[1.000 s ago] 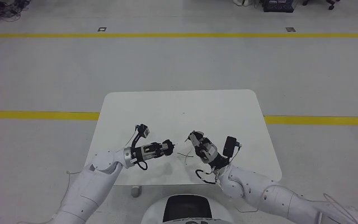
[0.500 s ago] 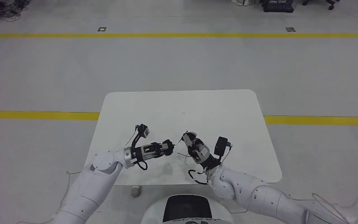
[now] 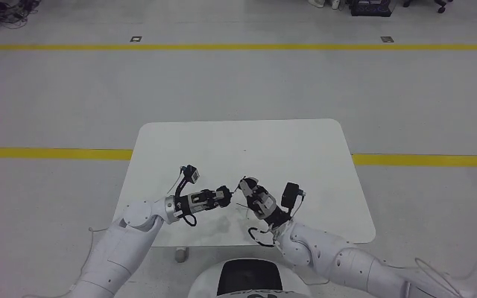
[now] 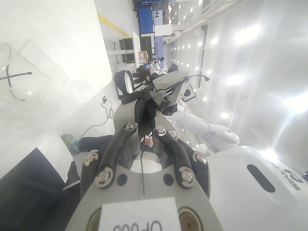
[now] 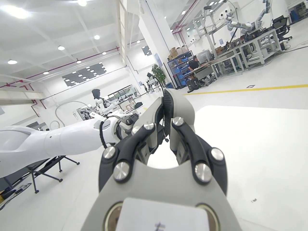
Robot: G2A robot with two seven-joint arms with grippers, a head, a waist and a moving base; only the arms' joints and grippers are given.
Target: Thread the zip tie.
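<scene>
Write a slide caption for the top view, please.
Left gripper and right gripper, shut on the zip tie, almost touch above the table.

A white label (image 4: 142, 214) on the base of the left gripper (image 4: 145, 114) carries dark letters and digits, upside down and partly out of view. A similar white label (image 5: 163, 215) on the base of the right gripper (image 5: 166, 104) shows one dark mark, mostly cut off. Far back in the hall, a white panel (image 4: 157, 14) on a blue rack (image 4: 146, 17) bears a single dark capital letter.
</scene>
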